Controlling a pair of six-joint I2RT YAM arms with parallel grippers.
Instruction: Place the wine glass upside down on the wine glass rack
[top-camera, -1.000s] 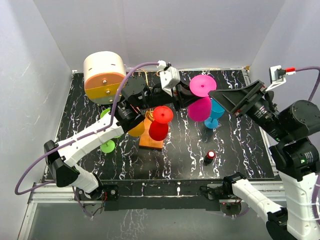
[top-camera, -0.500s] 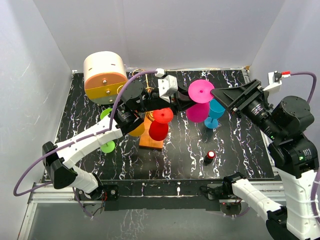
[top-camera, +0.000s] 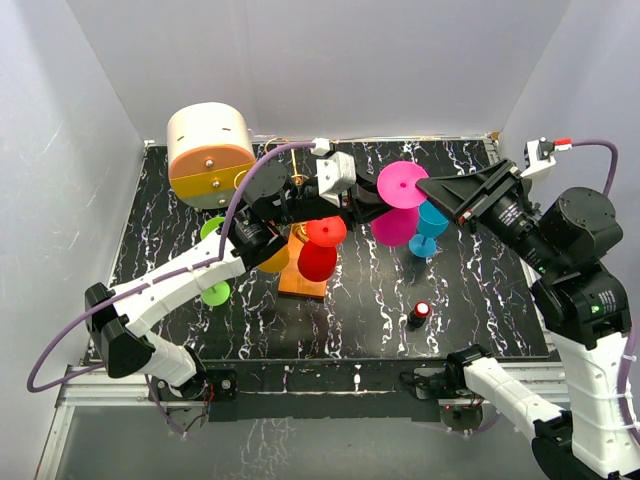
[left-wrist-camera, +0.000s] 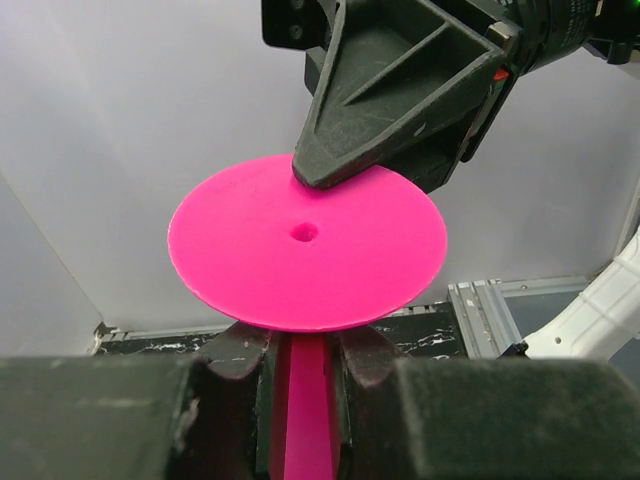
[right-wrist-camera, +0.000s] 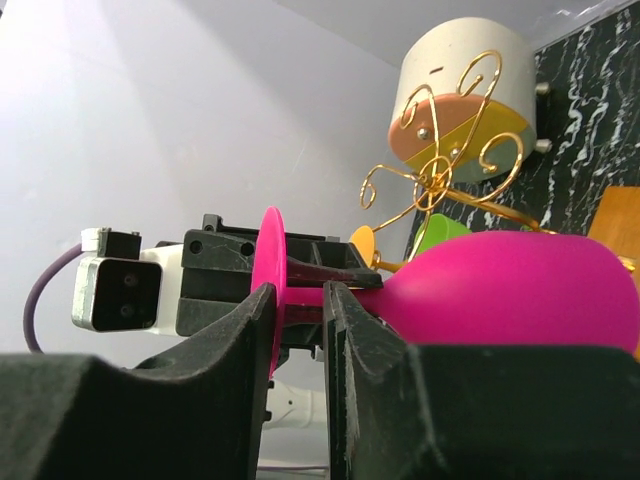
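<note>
The table (top-camera: 470, 290): black marbled top that carries everything below. The drum-shaped box (top-camera: 208, 150): far left corner, no part in this step. The wine glass rack (top-camera: 298, 280): gold scroll wires on an orange base, left of centre, with a red glass (top-camera: 318, 262) at it, foot up. The wine glass (top-camera: 397, 222): magenta, aloft just right of the rack and clear of its wires, foot uppermost, the attitude the rack calls for. My left gripper (left-wrist-camera: 305, 355): pressed in on the stem (left-wrist-camera: 308, 420) just under the foot (left-wrist-camera: 305, 240), leaving that disc free. My right gripper (right-wrist-camera: 298, 300): part-spread astride the foot's rim, one finger (left-wrist-camera: 370, 120) at its upper face, a gap beside the other, so nothing is pinched yet. I judge this a hand-over: a hold on the foot would leave the stem bare to slide into a scroll.
</note>
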